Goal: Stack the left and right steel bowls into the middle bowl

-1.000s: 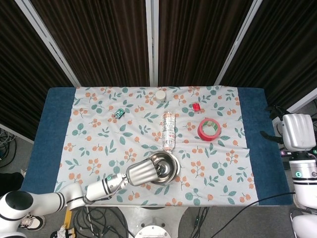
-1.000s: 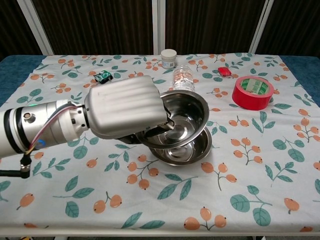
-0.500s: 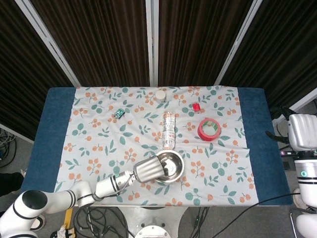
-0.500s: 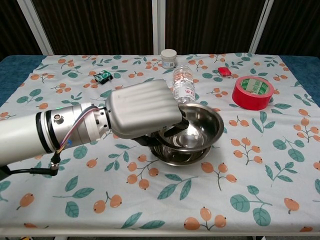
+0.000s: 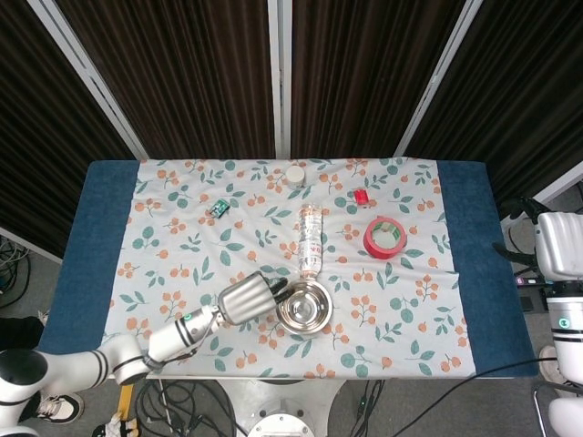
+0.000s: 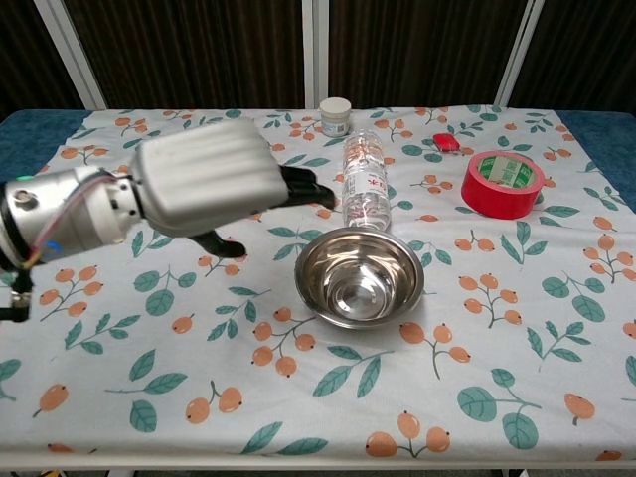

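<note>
The steel bowls (image 5: 304, 307) (image 6: 360, 278) sit nested as one stack near the front middle of the table, rims level. My left hand (image 5: 244, 298) (image 6: 211, 180) hovers just left of the stack, above the cloth, with its dark fingers (image 6: 298, 188) apart and pointing toward the stack; it holds nothing and does not touch the bowls. My right hand (image 5: 558, 246) shows only in the head view, off the right edge of the table, seen from the back with its dark fingers showing.
A water bottle (image 5: 311, 238) (image 6: 366, 180) lies just behind the bowls. A red tape roll (image 5: 384, 236) (image 6: 502, 184) sits at the right, a small red object (image 6: 446, 142) and a white jar (image 6: 336, 116) further back, a small green toy (image 6: 205, 152) at the back left.
My left hand carried a bowl to the right, set it into the stack, let go and drew back to the left. The right hand barely shifted.
</note>
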Robot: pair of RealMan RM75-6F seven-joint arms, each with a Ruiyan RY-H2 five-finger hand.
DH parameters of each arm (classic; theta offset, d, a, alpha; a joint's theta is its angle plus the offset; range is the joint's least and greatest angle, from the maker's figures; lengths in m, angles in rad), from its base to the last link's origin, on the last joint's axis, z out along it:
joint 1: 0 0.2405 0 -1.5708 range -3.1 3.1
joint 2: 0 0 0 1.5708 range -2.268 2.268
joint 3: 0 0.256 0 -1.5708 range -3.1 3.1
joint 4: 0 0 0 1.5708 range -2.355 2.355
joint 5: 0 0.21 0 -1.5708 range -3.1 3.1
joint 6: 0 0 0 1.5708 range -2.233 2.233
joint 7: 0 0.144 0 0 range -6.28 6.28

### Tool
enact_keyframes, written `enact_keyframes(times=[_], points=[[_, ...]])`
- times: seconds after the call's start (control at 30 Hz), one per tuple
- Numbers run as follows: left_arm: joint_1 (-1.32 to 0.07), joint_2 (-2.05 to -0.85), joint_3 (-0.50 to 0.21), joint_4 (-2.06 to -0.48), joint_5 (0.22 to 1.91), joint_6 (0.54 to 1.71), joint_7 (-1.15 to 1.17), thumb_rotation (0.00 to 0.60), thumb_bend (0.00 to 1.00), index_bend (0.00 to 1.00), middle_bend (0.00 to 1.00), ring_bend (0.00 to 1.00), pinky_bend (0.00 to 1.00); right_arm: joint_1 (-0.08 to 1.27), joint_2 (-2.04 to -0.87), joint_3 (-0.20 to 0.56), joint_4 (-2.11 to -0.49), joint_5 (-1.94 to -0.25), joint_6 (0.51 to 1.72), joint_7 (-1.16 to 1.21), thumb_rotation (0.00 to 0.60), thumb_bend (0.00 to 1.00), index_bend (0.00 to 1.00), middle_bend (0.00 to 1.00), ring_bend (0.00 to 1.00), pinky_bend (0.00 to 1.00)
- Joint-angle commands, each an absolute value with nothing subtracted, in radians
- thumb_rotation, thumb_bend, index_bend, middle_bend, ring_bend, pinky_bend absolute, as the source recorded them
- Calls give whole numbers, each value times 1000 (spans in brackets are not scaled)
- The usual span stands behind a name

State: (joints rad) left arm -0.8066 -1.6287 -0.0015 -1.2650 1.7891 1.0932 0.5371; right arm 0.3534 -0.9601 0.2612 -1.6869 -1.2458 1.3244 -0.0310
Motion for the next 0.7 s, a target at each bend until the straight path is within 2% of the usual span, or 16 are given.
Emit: enact_keyframes(times=[0.03,0.1,0.13,0.2,0.23,0.27,0.37,0.43,0.47,0.7], points=[[-696,-1506,-7,-1367,1672,1130,608,600,134,271,399,708,848,345,-966,249,-1689,-1265,1331,-24,600,19,373,477,928,999],[-634,-1473,-12,-1392,1607,1179,557,600,114,271,360,588,759,331,-981,232,-1682,-1303,1352,-5,600,16,373,469,892,972],[-600,-1457,-13,-1401,1575,1207,514,600,104,271,327,500,687,322,-995,218,-1669,-1328,1368,-5,600,15,373,463,831,937],[-552,-1435,-12,-1415,1524,1235,446,600,82,261,251,327,524,310,-1020,195,-1640,-1361,1389,-31,600,15,369,431,610,801],[-531,-1422,-11,-1426,1498,1239,414,600,73,249,213,258,443,305,-1035,184,-1622,-1377,1402,-51,600,13,359,395,460,672],[-508,-1407,-11,-1440,1466,1242,374,600,59,228,164,180,344,298,-1056,168,-1600,-1395,1414,-77,600,11,332,335,295,487],[-462,-1386,-10,-1443,1433,1270,301,593,39,206,119,118,237,279,-1089,133,-1576,-1424,1424,-102,600,2,235,188,51,139],[-437,-1386,-11,-1427,1428,1299,281,575,31,202,119,109,215,266,-1104,117,-1570,-1436,1432,-103,600,0,175,122,3,28],[-422,-1389,-11,-1417,1427,1320,272,567,28,201,119,106,207,257,-1115,108,-1564,-1444,1440,-104,600,0,156,103,0,5],[-348,-1399,-6,-1368,1435,1403,223,571,28,200,121,106,201,222,-1163,82,-1533,-1451,1454,-100,600,0,126,81,0,0]])
